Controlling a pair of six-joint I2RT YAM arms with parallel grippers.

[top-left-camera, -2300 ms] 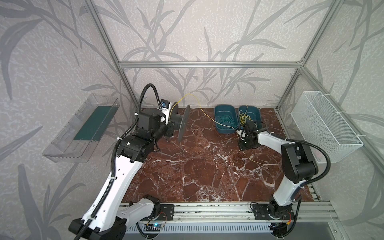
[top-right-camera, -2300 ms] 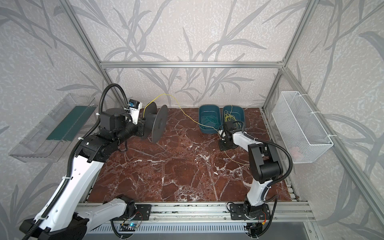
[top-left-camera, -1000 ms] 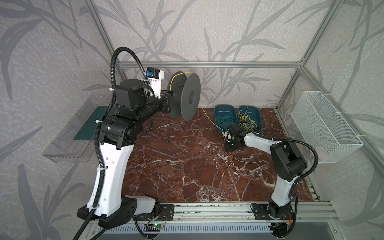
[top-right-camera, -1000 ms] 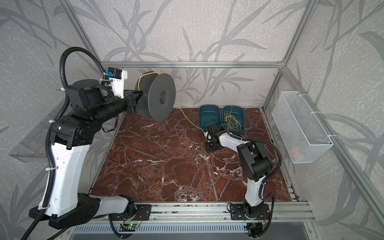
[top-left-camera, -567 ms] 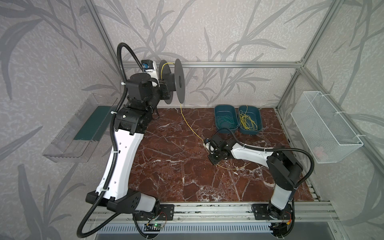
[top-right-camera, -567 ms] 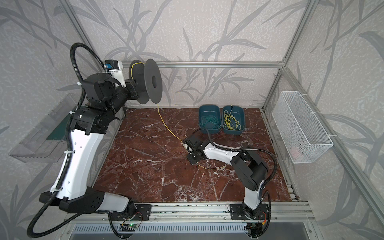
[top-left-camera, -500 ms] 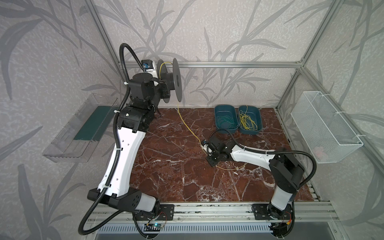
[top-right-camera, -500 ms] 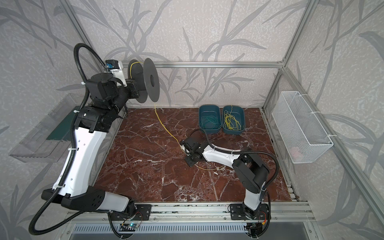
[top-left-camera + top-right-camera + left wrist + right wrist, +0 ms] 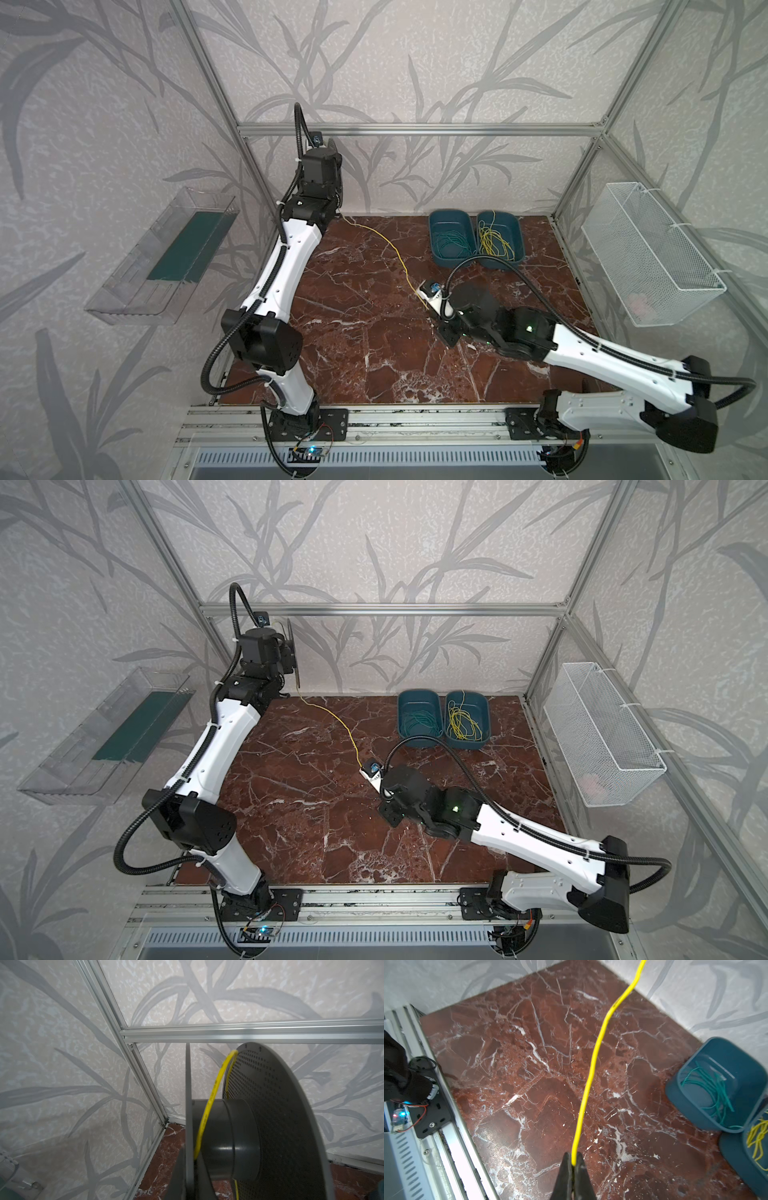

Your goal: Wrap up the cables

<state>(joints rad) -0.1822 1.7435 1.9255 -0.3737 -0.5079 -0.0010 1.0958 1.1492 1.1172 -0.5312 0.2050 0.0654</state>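
The left hand [image 9: 188, 1167] is up high in the back corner, by the wall; it is clenched on the thin side of a big grey reel [image 9: 270, 1115]; a yellow wire [image 9: 209, 1105] goes around the middle of the reel. From the reel the yellow wire runs down in a long line over the red-brown bench [image 9: 353, 340], as both top views show; it does not lie flat on the bench but hangs in the air. At its far end the right hand [image 9: 572, 1164] is well above the middle of the bench, with its two tips pinched tight on the wire. At the back of the bench two blue tubs stand side by side and touch; one tub [image 9: 451, 220] holds green wires [image 9: 451, 245]; the next tub [image 9: 511, 226] holds more loose yellow wires [image 9: 494, 245]. A white wire basket [image 9: 648, 257] hangs on the right wall; a clear tray [image 9: 166, 257] hangs on the left wall.
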